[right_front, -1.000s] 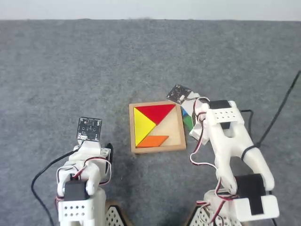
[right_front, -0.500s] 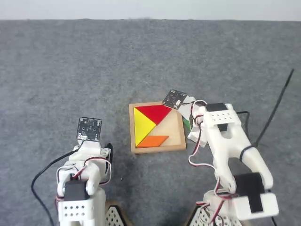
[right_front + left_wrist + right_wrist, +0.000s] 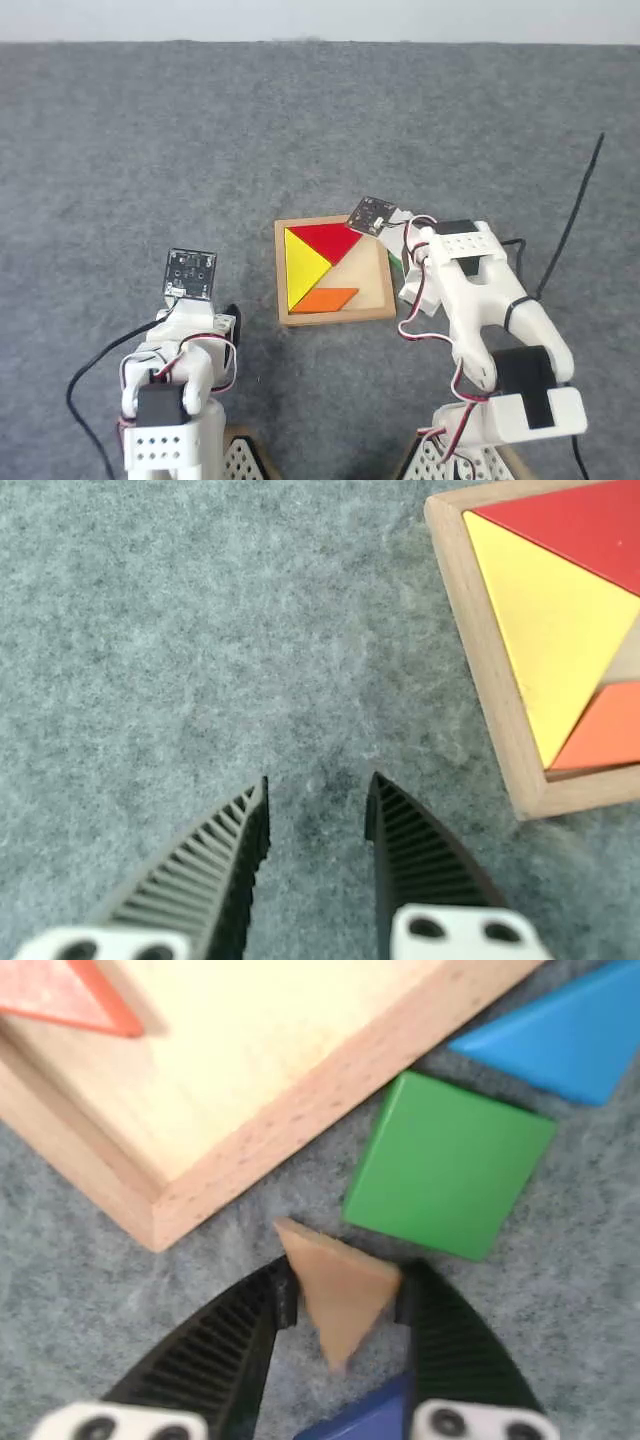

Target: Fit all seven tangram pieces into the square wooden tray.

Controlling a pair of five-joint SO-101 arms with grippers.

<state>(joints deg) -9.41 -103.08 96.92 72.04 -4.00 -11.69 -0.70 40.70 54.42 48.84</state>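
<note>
The wooden tray lies in the middle of the grey mat. A red triangle, a yellow triangle and an orange piece are already inside it, and its right part is bare wood. Just right of the tray, the right gripper has its jaws pressed against two sides of a small tan triangle. A green square lies just beside this triangle, maybe touching it. A light blue triangle lies farther off, and a dark blue piece lies close under the gripper. The left gripper hangs over the mat near-left of the tray, its jaws apart and empty.

I think the main danger is the grip itself. The jaws hold sloping sides of a thin piece, so it may squeeze out toward its tip or turn between them. A lift may also drag the green square if the two pieces touch. The tray has a raised rim: if the triangle is carried too low, it may knock this rim and push the tray. If it turns, it may not lie flat in the tray.
</note>
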